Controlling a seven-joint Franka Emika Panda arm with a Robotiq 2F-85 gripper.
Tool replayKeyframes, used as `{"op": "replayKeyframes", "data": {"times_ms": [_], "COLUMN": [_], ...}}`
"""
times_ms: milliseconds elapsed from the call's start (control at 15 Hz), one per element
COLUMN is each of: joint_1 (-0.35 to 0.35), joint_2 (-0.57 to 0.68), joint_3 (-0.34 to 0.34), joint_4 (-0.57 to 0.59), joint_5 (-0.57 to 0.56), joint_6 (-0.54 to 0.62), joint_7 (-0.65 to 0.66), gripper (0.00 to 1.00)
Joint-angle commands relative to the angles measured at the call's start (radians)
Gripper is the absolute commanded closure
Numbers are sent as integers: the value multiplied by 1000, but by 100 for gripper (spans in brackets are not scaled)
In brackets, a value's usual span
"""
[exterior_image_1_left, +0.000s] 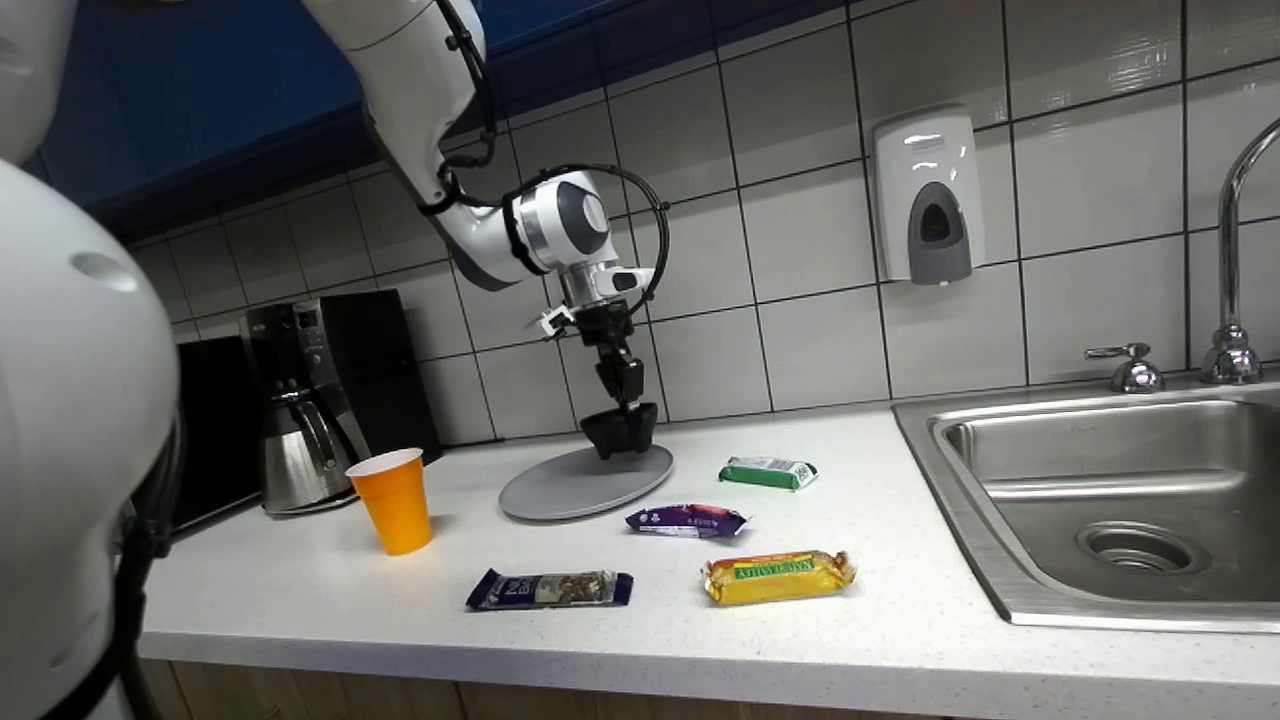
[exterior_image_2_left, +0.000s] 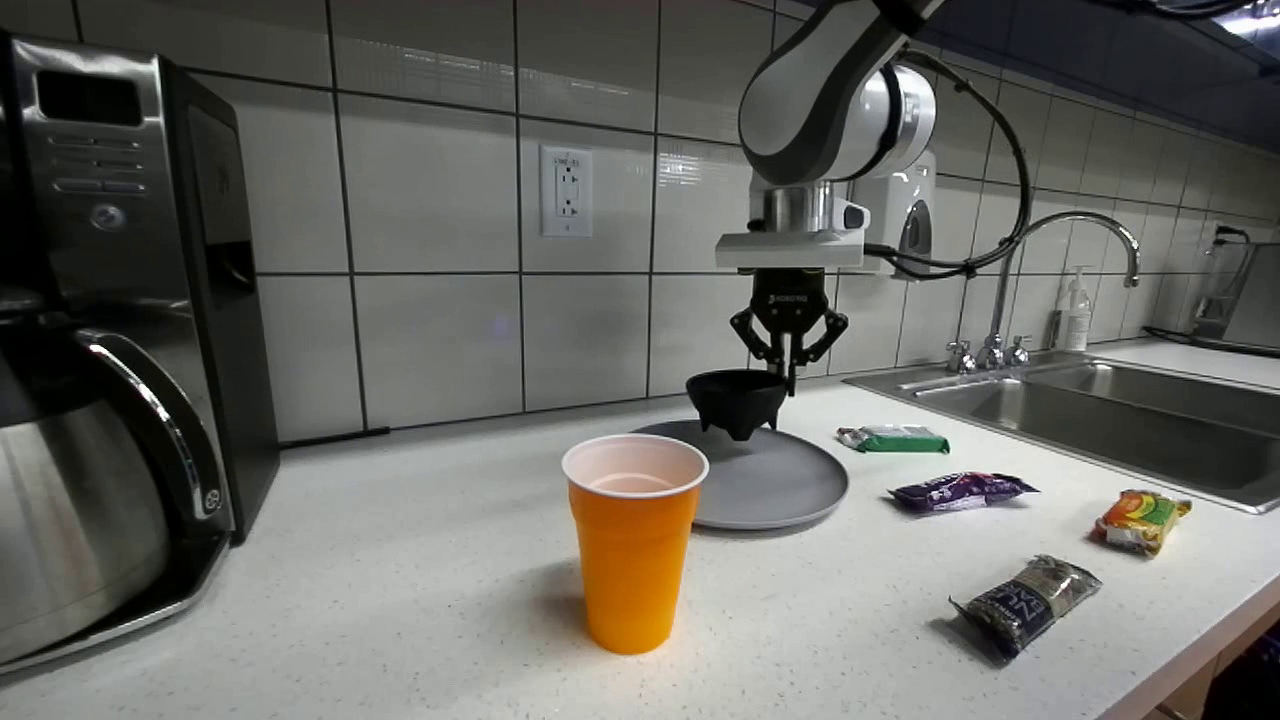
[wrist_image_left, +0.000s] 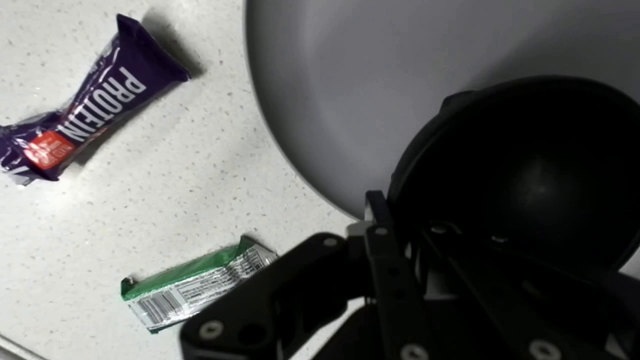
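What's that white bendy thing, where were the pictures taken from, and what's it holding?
That's a robot arm. The gripper at its end works a bit like your hand. Two pictures come from cameras outside the robot; the close-up comes from a camera on its wrist. On the white counter are an orange cup, a gray plate, a coffee maker, a green packet, a purple packet, a yellow packet and a dark packet. The gripper pinches a black bowl by its rim, over the plate.

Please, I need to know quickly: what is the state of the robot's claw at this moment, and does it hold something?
Claw: closed, holding the black bowl by its rim.
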Motion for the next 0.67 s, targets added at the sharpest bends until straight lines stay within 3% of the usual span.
{"op": "replayKeyframes", "data": {"times_ms": [0, 600], "joint_1": [1, -27], "joint_2": [-41, -44], "joint_3": [-18, -80], "joint_4": [-14, -6], "joint_5": [-22, -31], "joint_6": [5, 8], "joint_7": [14, 32], "gripper": [98, 98]}}
